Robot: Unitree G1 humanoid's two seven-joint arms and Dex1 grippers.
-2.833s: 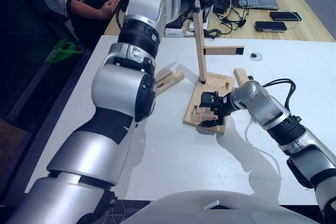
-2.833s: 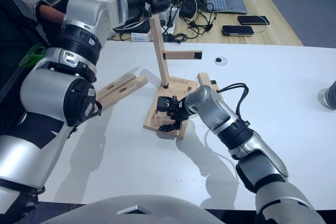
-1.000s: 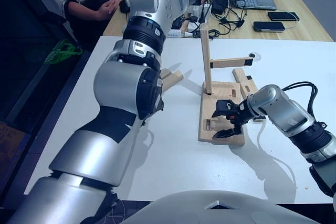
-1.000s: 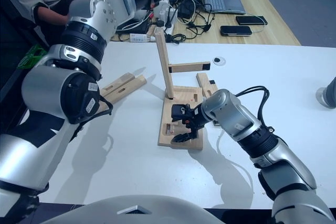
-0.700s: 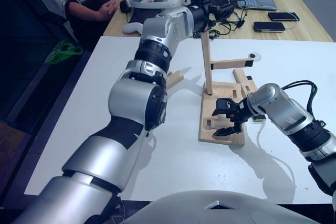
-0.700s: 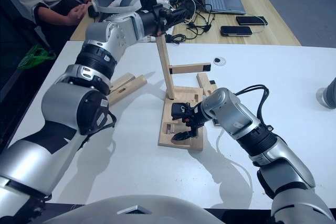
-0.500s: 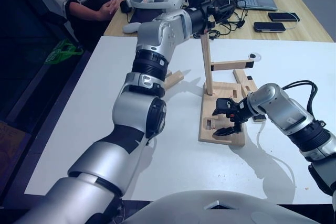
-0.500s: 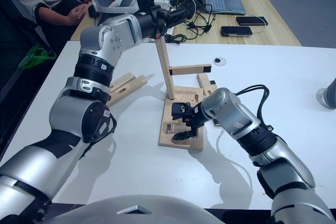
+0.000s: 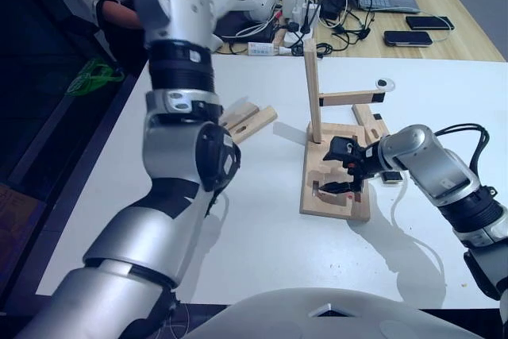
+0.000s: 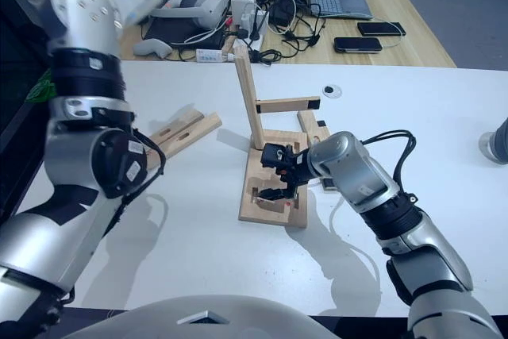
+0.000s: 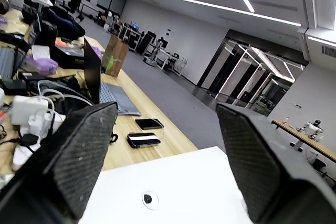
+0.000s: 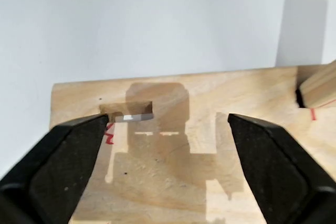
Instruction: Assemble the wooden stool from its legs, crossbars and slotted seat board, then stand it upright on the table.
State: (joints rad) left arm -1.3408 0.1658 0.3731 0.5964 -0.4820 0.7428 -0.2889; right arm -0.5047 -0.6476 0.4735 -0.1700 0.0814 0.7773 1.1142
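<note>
Over seat board [image 9: 351, 209], right claw [image 9: 331, 173] spread, leg [image 9: 312, 85] upright

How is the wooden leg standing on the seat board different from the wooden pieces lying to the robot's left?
The standing leg is upright, planted on the seat board, and carries a crossbar; the loose pieces lie flat on the table, apart from the board. Both are pale wood.

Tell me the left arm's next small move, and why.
Probably lower the left gripper to the spare legs left of the board and grasp one: it is open and empty, one leg stands in the board, and a slot is bare.
</note>
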